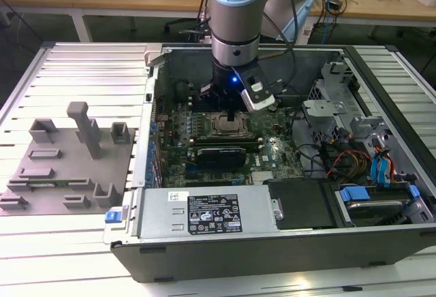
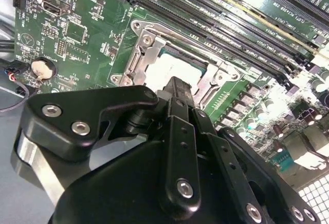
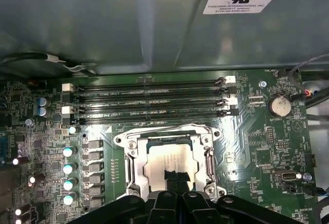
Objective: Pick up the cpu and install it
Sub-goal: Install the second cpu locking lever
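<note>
The cpu (image 3: 167, 161), a flat square chip with a silvery-white top, lies inside the metal socket frame (image 3: 127, 158) on the green motherboard (image 3: 247, 152). In the second wrist view the cpu (image 2: 169, 69) shows bright inside the frame. My gripper (image 3: 176, 176) stands directly over the chip, its black fingertips close together and shut, down at the chip's top near one edge. It holds nothing between them. In the exterior view the gripper (image 1: 231, 114) hangs inside the open computer case above the cpu (image 1: 228, 127).
Memory slots (image 3: 149, 100) run beside the socket, with capacitors (image 3: 68, 167) and a coin battery (image 3: 280, 106) nearby. The case wall (image 1: 204, 246), power supply (image 1: 211, 212) and drive cage (image 1: 368, 140) ring the board. A grey fixture plate (image 1: 61, 167) lies at the exterior view's left.
</note>
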You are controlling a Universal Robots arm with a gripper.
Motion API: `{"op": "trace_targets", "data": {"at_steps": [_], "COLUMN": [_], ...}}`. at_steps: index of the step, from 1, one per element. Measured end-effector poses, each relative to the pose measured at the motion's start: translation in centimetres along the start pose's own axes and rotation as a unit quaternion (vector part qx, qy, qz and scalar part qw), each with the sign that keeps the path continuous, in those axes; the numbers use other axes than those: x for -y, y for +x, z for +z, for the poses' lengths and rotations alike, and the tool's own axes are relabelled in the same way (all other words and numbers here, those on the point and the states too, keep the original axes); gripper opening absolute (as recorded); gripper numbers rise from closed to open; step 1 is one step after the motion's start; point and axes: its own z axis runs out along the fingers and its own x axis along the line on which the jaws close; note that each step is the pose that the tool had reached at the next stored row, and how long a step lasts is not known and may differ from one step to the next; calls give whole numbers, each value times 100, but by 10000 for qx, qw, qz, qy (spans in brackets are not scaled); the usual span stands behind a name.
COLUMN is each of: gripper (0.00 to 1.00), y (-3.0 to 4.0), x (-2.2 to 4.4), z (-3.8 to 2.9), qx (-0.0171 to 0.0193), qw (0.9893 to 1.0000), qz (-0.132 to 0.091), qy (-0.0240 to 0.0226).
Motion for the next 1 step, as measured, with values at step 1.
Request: {"op": "trace_targets", "data": {"at_steps": [1], "gripper": [11], "y": [0], "x": [0], "z": [0], "qx": [0], "qw": [10000], "qz": [0], "qy": [0]}}
